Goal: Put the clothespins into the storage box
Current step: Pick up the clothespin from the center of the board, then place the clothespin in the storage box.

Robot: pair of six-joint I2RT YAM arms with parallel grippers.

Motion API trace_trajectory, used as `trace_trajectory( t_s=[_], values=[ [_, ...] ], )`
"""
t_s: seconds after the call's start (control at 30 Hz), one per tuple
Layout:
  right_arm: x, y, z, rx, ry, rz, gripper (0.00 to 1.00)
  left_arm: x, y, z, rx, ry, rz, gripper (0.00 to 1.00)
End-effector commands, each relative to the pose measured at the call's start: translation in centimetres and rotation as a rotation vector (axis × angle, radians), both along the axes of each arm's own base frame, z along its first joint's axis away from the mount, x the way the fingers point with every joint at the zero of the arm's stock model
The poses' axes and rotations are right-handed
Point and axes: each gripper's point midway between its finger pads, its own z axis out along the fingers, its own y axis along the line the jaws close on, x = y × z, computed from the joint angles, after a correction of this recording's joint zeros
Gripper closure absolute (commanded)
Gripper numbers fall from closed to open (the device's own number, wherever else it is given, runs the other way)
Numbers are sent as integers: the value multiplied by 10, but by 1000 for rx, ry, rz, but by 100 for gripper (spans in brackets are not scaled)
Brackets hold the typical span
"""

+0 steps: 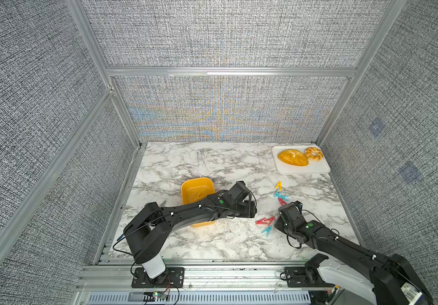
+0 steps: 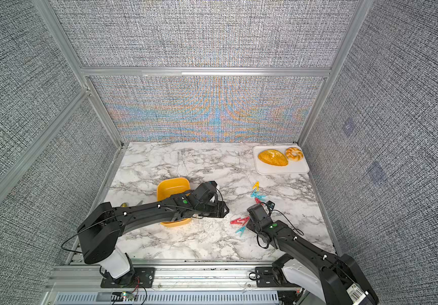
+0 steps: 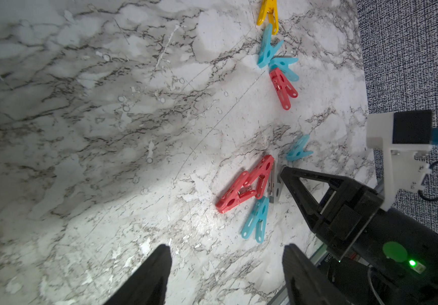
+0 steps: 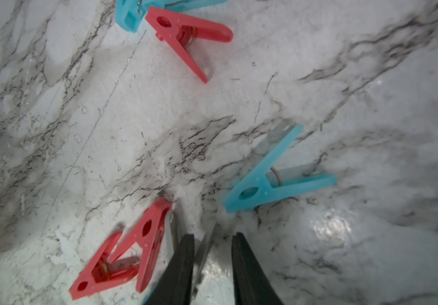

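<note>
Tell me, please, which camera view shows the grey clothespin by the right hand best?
The left wrist view: the grey clothespin lies beside the red pair, right at the right hand. The right wrist view catches only a blurred sliver; the top views hide it.

left pincer [image 3: 225,274] agape | right pincer [image 3: 282,173] touching grey clothespin [image 3: 275,188] | red clothespins [image 3: 246,184] beside

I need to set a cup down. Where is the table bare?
Bare: the marble between the yellow box and the white tray, and the near edge between the arms. Crowded: the clothespins by the right gripper.
</note>
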Motion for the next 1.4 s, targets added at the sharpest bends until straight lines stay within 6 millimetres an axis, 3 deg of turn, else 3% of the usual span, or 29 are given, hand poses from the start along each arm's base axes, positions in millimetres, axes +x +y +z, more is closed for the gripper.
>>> trace_trajectory(
  t_s=[0.0, 0.27, 0.4, 0.53, 0.67, 0.8, 0.97, 1.13, 1.23, 1.37],
  values=[
    [5, 3, -1, 3, -16, 18, 72, 1, 4, 0, 15, -17, 2, 28],
    [0, 0, 1, -9, 5, 20, 96, 2, 9, 6, 25, -35, 11, 28],
    [4, -4, 29, -6, -64, 14, 100, 7, 20, 16, 39, -64, 28, 28],
    [20, 12, 72, 46, -183, 94, 100, 21, 41, 31, 15, -82, 82, 28],
    [41, 62, 118, 182, -304, 301, 100, 36, 79, 41, 18, -93, 169, 27],
    [63, 118, 149, 302, -368, 462, 100, 43, 124, 49, 31, -106, 275, 27],
    [83, 224, 188, 302, -402, 711, 100, 38, 187, 60, 54, -148, 425, 23],
    [94, 317, 196, 254, -398, 888, 98, 23, 235, 74, 70, -195, 533, 19],
    [103, 349, 188, 221, -388, 928, 77, 15, 251, 79, 69, -213, 570, 17],
    [115, 366, 178, 210, -372, 946, 65, 9, 259, 79, 70, -215, 586, 16]
  ],
)
